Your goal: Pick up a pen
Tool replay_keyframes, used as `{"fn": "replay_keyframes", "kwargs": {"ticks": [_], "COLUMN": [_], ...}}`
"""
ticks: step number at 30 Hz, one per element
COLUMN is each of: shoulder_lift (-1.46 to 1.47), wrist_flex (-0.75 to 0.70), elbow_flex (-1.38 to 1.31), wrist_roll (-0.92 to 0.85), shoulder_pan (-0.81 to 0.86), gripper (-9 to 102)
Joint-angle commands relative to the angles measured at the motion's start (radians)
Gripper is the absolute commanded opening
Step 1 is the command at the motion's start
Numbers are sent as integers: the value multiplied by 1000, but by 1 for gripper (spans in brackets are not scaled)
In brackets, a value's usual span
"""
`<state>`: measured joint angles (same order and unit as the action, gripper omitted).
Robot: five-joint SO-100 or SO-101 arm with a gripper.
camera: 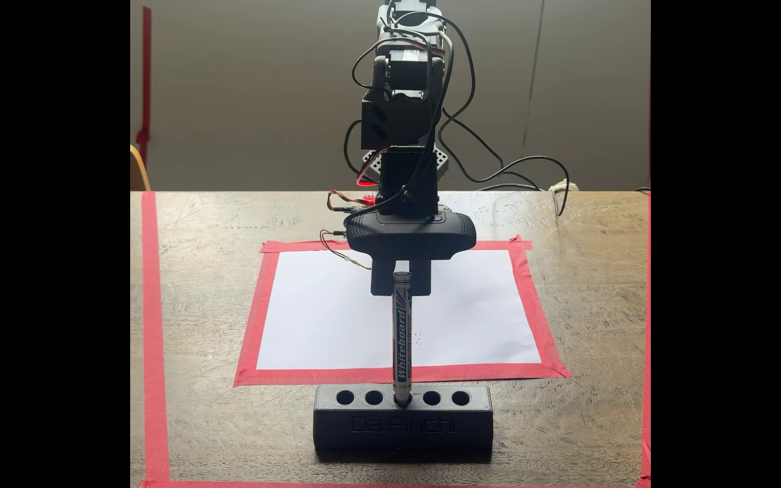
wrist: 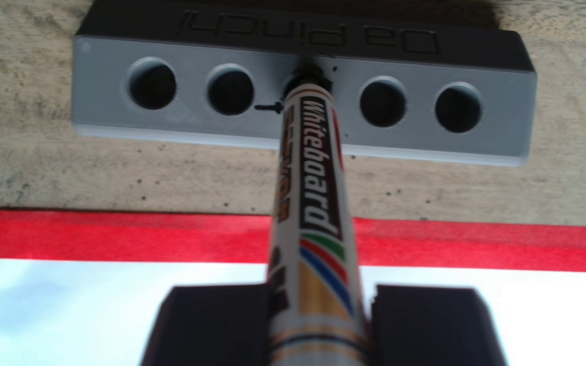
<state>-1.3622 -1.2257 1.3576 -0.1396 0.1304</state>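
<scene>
Inside the "Da Pinchi" holder [camera: 402, 424], the pincer [camera: 402, 284] grips the "Whiteboard" pen [camera: 401, 342].

- The pen [camera: 401, 328] looks like smooth, shiny plastic with a printed label.
- The pen holder [camera: 402, 424] looks like dull black plastic with fine lines in it.
- The table [camera: 219, 328] is rough, worn wood with scratches.
- The sheet [camera: 332, 309] is flat white paper.
- The red tape [camera: 155, 328] looks dull and papery.
- The gripper [camera: 402, 281] looks like dull black plastic.

Worn wooden table [camera: 567, 291] before a plain, dim beige wall [camera: 247, 94].
</scene>
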Motion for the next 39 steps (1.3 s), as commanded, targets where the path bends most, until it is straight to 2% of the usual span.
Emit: {"fn": "replay_keyframes", "kwargs": {"ticks": [1, 16, 39], "shoulder_lift": [-126, -130, -230], "wrist_flex": [14, 25, -52], "elbow_flex": [-77, -80, -64], "wrist_roll": [-5, -5, -5], "shoulder_pan": [3, 20, 46], "gripper": [0, -1, -1]}}
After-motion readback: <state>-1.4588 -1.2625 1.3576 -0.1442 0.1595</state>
